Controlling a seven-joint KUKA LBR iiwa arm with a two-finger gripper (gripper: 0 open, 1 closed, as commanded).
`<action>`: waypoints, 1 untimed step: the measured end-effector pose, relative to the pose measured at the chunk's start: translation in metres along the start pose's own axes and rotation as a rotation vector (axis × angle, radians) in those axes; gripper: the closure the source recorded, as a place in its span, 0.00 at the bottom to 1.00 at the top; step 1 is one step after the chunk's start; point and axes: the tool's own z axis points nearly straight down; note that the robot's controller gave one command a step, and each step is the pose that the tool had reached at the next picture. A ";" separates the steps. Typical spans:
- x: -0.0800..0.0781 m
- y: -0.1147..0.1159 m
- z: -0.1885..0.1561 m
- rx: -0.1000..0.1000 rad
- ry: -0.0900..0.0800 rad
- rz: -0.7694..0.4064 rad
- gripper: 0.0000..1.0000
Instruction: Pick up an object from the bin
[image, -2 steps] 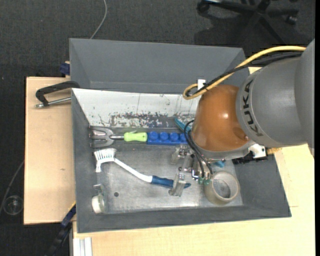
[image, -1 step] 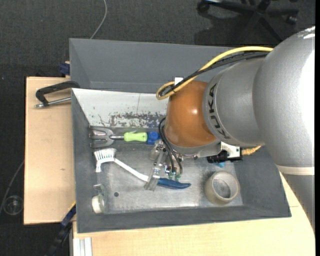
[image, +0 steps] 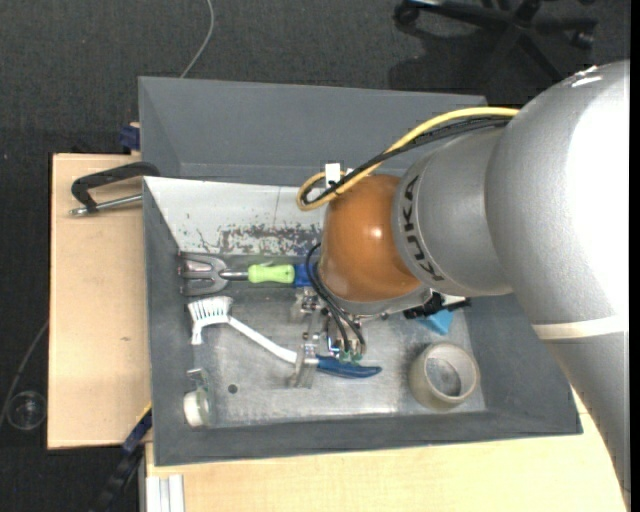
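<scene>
I am watching the tool (image: 318, 352) hanging low over the floor of the grey metal bin (image: 200, 215), near the middle of its front half, beneath the arm's rounded orange wrist cover (image: 365, 245). Two things are lying right at it. The white long-handled plastic brush (image: 250, 338) is resting with its bristle head to the left, its thin handle running down and to the right until the end is meeting the tool. The curved blue plastic handle (image: 355, 370) is stretching away to the right from just below the tool. How far the tool is open I cannot tell, nor whether it is gripping either piece. I am judging the brush handle's tip the likelier target, so the coming move is turning on that slanted axis: the closing line needs to be crossing the handle, not running along it. The greyish roll of tape (image: 444, 374) is lying well apart to the right, and the green-handled metal utensil (image: 268, 273) near the back wall.
</scene>
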 end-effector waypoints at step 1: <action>0.007 0.052 0.006 -0.005 -0.003 0.315 1.00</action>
